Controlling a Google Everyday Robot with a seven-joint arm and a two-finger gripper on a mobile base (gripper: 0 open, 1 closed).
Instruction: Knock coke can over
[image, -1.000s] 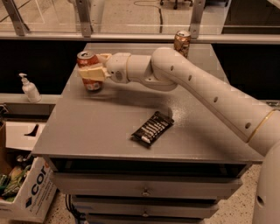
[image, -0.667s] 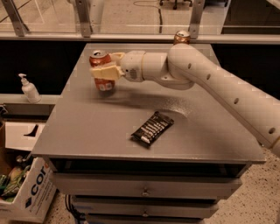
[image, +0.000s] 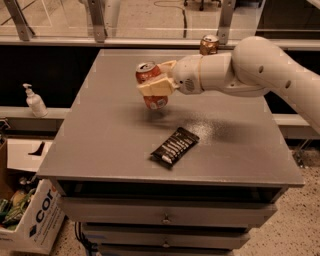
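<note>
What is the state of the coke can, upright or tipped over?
Tilted, not fallen: the coke can leans sideways, clasped by the gripper over the table's middle. Whether its base touches the table, cannot tell.

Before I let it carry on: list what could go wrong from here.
1. The tool grips the coke can at a tilt; if it never lets go, the can gets carried, not knocked over.
2. Once released, the can could roll into the snack bar or off the table.
3. The arm passes close to the brown can at the back and might topple it.
</note>
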